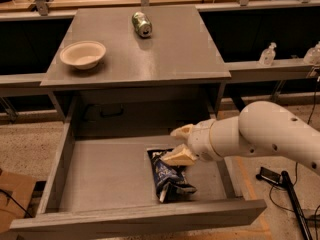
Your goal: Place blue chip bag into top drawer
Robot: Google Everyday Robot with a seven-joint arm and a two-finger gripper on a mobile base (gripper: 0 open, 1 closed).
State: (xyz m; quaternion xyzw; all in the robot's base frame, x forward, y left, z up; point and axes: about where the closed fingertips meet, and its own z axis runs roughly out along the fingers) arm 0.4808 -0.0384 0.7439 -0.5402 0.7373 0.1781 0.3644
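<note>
The blue chip bag [168, 175] lies on the flat bottom of the open top drawer [107, 176], right of its middle and near the front board. My gripper [180, 144] is at the end of the white arm that comes in from the right. It hangs just above the far end of the bag with its two cream fingers [178, 157] spread apart and nothing between them. The lower finger is close over the bag's top edge; I cannot tell if it touches.
A cream bowl [83, 54] and a green can [142, 24] on its side sit on the grey counter top [170, 54]. A grey panel with a dark handle [111, 113] is behind the drawer. Plastic bottles [268, 54] stand at right, a cardboard box [12, 194] at lower left.
</note>
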